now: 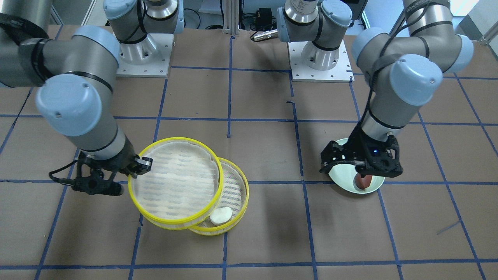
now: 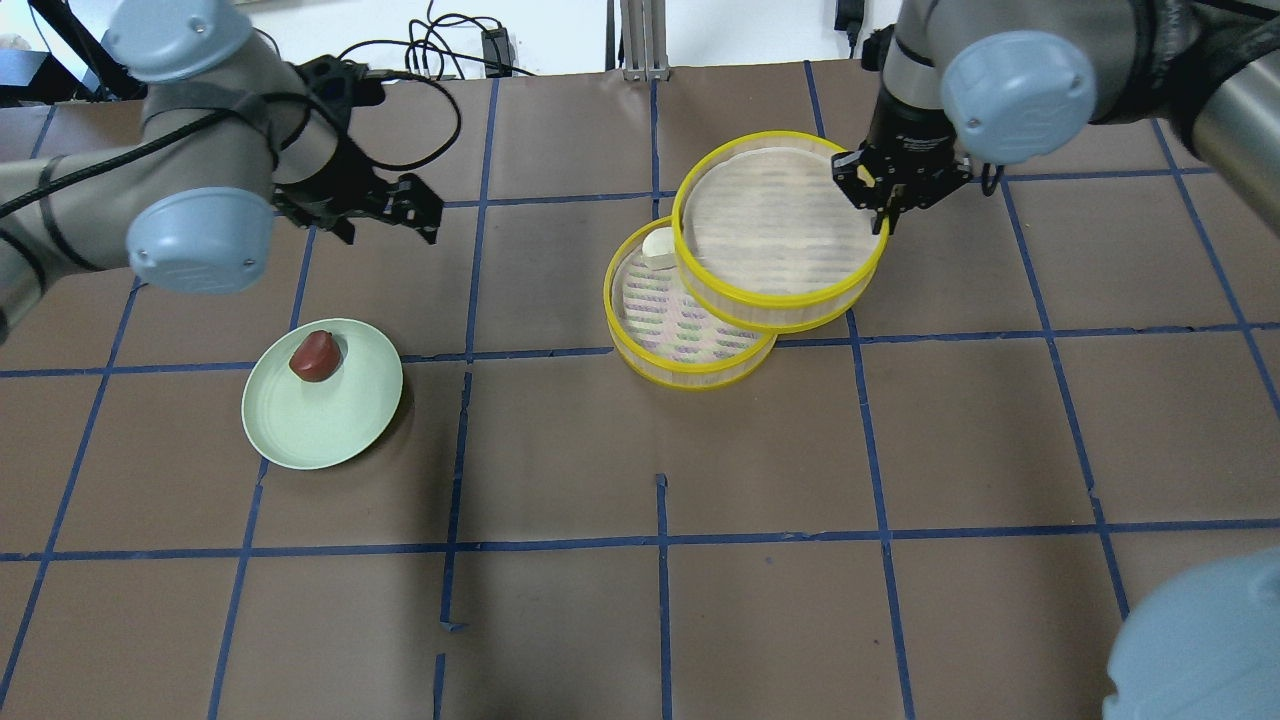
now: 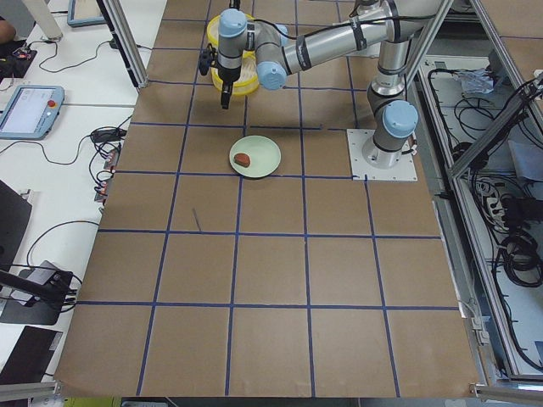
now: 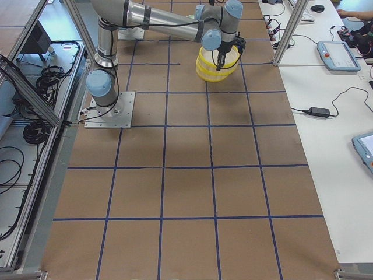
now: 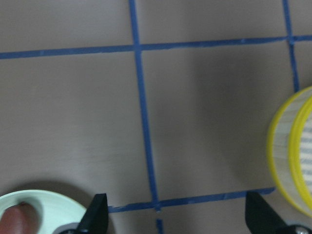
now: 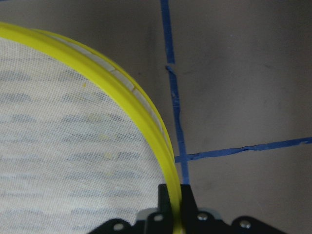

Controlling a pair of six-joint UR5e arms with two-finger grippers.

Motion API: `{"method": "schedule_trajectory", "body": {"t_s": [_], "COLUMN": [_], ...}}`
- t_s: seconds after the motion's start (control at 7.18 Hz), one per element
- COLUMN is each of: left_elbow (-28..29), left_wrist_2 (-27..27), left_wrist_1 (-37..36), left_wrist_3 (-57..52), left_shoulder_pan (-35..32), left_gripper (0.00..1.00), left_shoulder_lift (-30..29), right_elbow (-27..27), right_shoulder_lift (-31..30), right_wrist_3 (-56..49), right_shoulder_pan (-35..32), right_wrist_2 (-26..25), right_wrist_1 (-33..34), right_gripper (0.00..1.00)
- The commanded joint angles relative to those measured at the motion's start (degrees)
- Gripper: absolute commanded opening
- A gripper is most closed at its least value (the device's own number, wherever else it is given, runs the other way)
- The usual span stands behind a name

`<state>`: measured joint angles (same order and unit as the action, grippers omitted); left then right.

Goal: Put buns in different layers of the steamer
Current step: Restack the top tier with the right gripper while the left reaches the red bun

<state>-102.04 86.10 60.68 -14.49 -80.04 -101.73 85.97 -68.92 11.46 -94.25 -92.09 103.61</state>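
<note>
Seen from overhead, yellow-rimmed, mesh-lined upper tray (image 2: pixel 780 215) shifted toward 1 o'clock over matching lower tray (image 2: pixel 668 322), white bun (image 2: pixel 659 246) exposed at its 11 o'clock edge, reddish-brown bun (image 2: pixel 315 356) laid at 12 o'clock on plate (image 2: pixel 330 432).

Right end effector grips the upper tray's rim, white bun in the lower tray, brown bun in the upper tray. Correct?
No: the brown bun lies on the green plate, as the overhead view shows; the upper tray is empty. The right end effector grips its rim; the white bun is in the lower tray.
</note>
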Motion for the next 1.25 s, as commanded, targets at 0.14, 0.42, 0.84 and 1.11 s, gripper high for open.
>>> {"method": "schedule_trajectory", "body": {"t_s": [0.14, 0.42, 0.84, 1.11], "left_elbow": [-5.7, -5.4, -5.4, -7.1], "left_wrist_2": [9.2, 9.2, 9.1, 9.0], "left_wrist_1": [0.1, -5.1, -5.3, -5.3], "left_wrist_3": [-4.7, -4.5, -3.9, -3.1], "left_shoulder_pan": [6.7, 6.8, 6.8, 6.8], "left_gripper": [1.0, 1.0, 0.9, 0.63], "left_shoulder_lift": [-2.6, -8.0, -8.9, -10.2], "right_elbow": [0.2, 0.4, 1.1, 2.2], "right_shoulder_lift": [3.9, 4.1, 3.6, 3.7], "right_wrist_3": [7.5, 7.1, 7.0, 6.8], "right_shoulder_pan": [-5.2, -5.2, -5.2, -5.2], "right_wrist_2": [0.1, 0.1, -0.4, -0.5], "right_wrist_1": [3.8, 3.8, 3.0, 3.8], "right_gripper": [0.16, 0.16, 0.16, 0.16]}}
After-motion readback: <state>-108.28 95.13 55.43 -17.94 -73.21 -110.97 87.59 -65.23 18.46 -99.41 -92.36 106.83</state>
